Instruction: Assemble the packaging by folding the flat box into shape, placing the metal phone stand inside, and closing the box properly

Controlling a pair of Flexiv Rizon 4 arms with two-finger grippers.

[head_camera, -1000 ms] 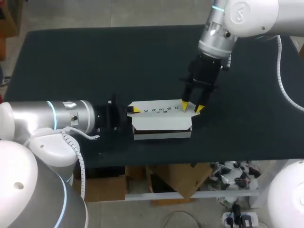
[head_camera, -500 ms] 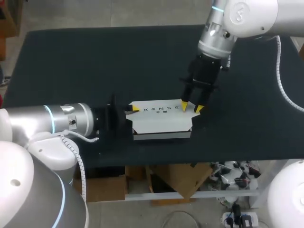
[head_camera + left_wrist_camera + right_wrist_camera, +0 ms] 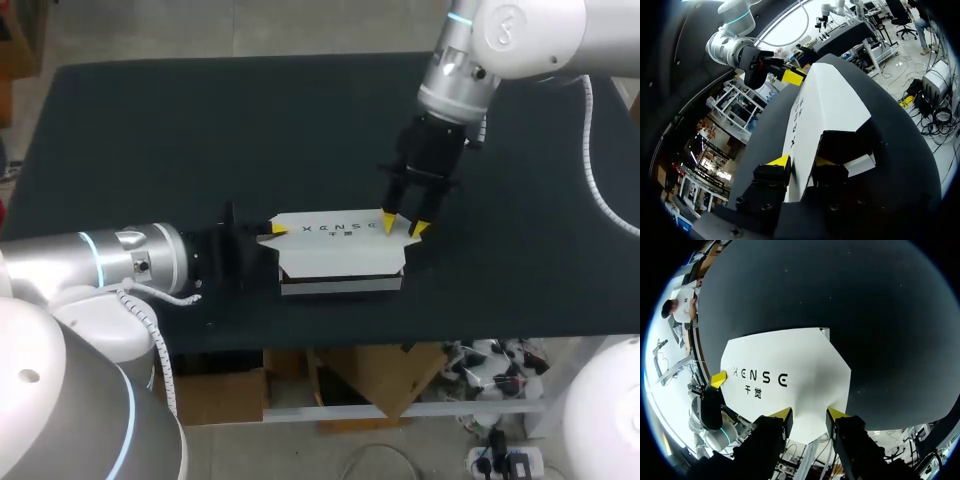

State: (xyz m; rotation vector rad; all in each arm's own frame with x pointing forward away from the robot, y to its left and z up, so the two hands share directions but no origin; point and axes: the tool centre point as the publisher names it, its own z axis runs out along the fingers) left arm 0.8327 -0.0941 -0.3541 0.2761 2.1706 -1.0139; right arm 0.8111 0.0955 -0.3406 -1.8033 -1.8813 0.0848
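A: Where's the box point(image 3: 340, 255) sitting?
B: Near the table's point(image 3: 200, 130) front edge, about midway across. It's folded into shape, with the lid point(image 3: 785, 365) lying over the top but not tucked. The phone stand isn't showing in any view.
A: What's changing?
B: The left gripper point(image 3: 801, 162) is backing off leftward compared with a second ago, and its arm is swinging lower. The lid's left end is coming out with it and is now poking past the box body.
A: Fingers?
B: The left ones are pinching that lid end, one above and one under. The right gripper point(image 3: 404, 225) isn't moving; it's sitting spread, one tip on the lid's right end and the other just off the corner.
A: Meaning?
B: Looks like the left is lining up the end flap. Closing isn't finished.
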